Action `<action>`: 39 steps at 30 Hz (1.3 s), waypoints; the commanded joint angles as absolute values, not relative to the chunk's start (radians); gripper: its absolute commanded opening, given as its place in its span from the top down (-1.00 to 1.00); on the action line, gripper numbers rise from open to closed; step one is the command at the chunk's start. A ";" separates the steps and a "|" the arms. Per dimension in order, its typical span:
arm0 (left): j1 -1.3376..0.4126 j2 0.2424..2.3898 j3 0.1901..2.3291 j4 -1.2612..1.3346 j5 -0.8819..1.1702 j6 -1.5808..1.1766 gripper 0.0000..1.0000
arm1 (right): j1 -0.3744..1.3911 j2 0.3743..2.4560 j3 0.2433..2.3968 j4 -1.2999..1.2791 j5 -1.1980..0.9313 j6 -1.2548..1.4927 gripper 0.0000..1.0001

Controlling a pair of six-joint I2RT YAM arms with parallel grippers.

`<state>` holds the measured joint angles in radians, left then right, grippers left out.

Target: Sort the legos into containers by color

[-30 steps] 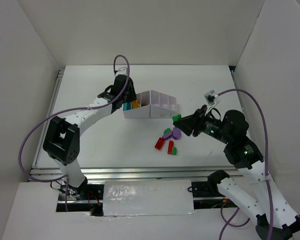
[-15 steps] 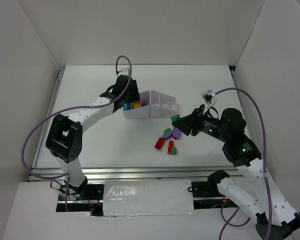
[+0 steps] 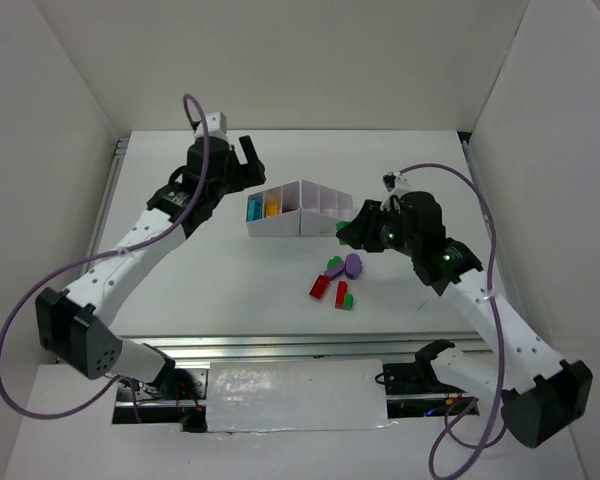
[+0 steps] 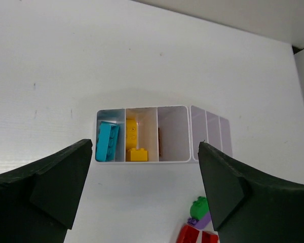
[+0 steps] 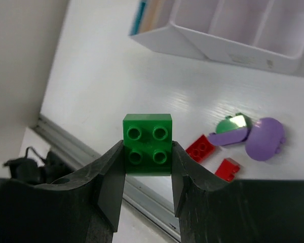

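Note:
The white tray stands mid-table with a light blue brick in its leftmost compartment and yellow bricks in the one beside it. My left gripper hovers open and empty, up and to the left of the tray. My right gripper is shut on a green four-stud brick, held in the air just off the tray's right end. Purple, red and red-and-green legos lie loose in front of the tray.
White walls enclose the table on three sides. A metal rail runs along the near edge. The tray's right-hand compartments hold nothing that I can see. Loose red bricks and a purple piece lie below the right gripper.
My left gripper has opened and pulled up and away from the tray's left end. My right gripper has carried the green brick closer to the tray's right end.

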<state>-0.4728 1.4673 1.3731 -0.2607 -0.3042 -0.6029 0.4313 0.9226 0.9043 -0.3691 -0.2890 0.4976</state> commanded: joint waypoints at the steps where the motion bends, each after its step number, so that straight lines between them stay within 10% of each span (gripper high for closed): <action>1: -0.477 1.350 1.385 -0.392 -0.368 -0.589 -0.98 | 0.428 1.026 0.957 -0.373 -0.128 0.572 1.00; 17: -0.477 0.779 0.936 -0.624 -0.480 -0.497 -0.99 | 0.468 1.436 1.264 -0.416 0.086 0.608 1.00; 39: -0.468 0.827 0.946 -0.620 -0.445 -0.460 -0.99 | 0.491 1.801 1.614 -0.495 0.040 0.580 0.78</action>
<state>-0.4736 0.8200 0.9276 -0.6518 -0.4622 -0.4938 0.4805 1.7752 1.5551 -0.4923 0.0505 0.5903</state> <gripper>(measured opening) 0.995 0.438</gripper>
